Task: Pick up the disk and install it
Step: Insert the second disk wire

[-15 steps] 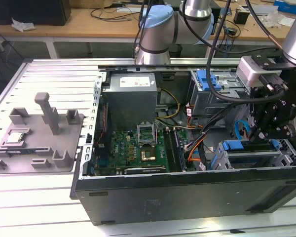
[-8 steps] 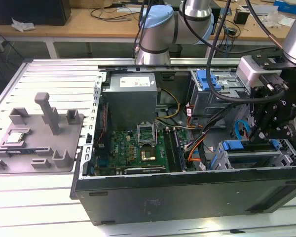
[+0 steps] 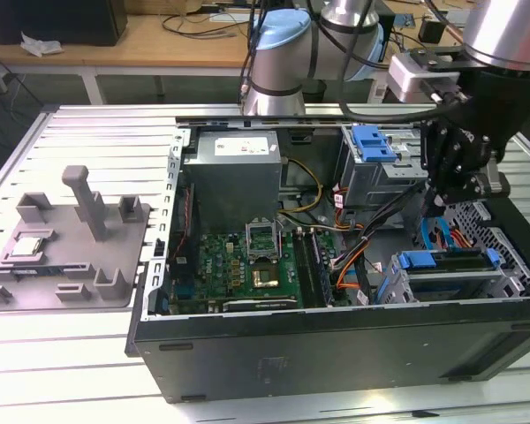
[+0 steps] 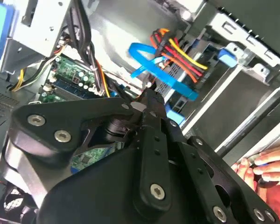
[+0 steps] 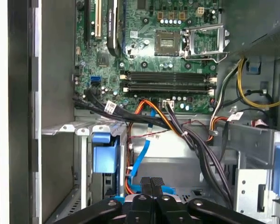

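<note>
The disk [image 3: 450, 284] lies in the drive bay at the front corner of the open computer case, on the exterior view's right. Its silver side shows under the blue carrier bracket [image 3: 449, 261]. In the first wrist view the blue bracket [image 5: 104, 156] sits in that bay beside my fingers. My black gripper [image 3: 435, 205] hangs just above the bay and a little behind it, over the blue and orange cables. In the first wrist view the gripper [image 5: 151, 182] has its two fingertips pressed together, shut, with nothing visible between them. The second wrist view shows the gripper's black linkage [image 4: 149, 154] from behind.
A second bay with a blue bracket [image 3: 375, 143] stands at the back of the case. Cable bundles [image 5: 177, 126] cross between the motherboard [image 3: 238, 265] and the bays. A person's hand [image 4: 266, 163] rests at the case's edge. A grey fixture [image 3: 71, 243] lies left of the case.
</note>
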`<action>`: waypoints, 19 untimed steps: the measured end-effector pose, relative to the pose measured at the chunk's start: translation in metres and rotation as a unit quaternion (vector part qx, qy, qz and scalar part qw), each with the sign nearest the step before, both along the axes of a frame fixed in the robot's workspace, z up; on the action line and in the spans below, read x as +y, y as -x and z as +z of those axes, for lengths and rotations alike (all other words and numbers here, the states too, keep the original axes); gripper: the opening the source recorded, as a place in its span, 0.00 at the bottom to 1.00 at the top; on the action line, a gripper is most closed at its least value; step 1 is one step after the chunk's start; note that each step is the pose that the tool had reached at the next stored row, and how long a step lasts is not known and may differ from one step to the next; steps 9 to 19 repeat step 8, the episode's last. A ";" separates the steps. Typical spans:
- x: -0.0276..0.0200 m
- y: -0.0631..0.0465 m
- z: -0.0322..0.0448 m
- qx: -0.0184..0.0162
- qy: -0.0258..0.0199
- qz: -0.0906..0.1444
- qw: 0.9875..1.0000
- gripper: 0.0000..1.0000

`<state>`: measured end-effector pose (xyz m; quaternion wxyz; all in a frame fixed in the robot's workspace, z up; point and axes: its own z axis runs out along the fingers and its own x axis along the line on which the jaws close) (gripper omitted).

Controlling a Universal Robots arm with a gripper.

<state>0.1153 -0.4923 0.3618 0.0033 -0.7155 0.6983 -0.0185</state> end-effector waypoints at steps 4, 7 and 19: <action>0.0002 0.001 0.0000 0.000 0.000 0.000 1.000 0.11; 0.0003 0.001 0.0000 0.000 0.001 0.000 1.000 0.11; 0.0003 0.001 0.0000 0.000 0.001 0.000 1.000 0.11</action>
